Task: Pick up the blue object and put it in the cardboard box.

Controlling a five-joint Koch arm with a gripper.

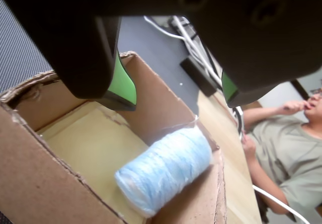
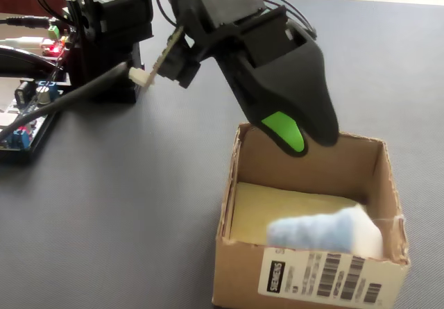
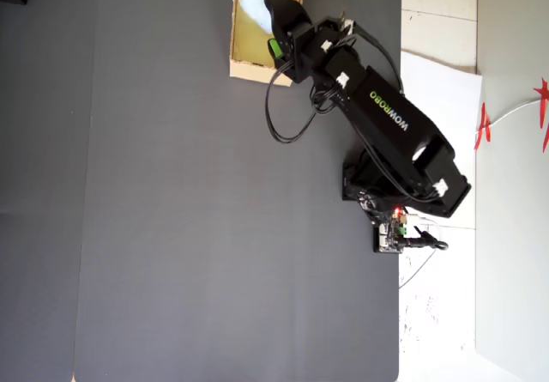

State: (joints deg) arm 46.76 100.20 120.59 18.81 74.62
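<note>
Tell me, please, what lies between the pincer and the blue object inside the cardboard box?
Nothing: in the wrist view the open pincer hangs above the blue object, which lies in the cardboard box, with only bare box floor and wall showing between them.

Hobby workbench — bare circuit boards (image 2: pixel 24 118), cables (image 2: pixel 66 97)

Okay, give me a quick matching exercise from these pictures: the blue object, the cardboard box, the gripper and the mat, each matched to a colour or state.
Things:
1. blue object
2. cardboard box
3. gripper
4. mat

Descriptions:
A. dark grey, covers the table
B. open, above the box
C. lies inside the box
D. tan, barcode label on its side

Pairs: 1-C, 2-D, 3-B, 4-A
</note>
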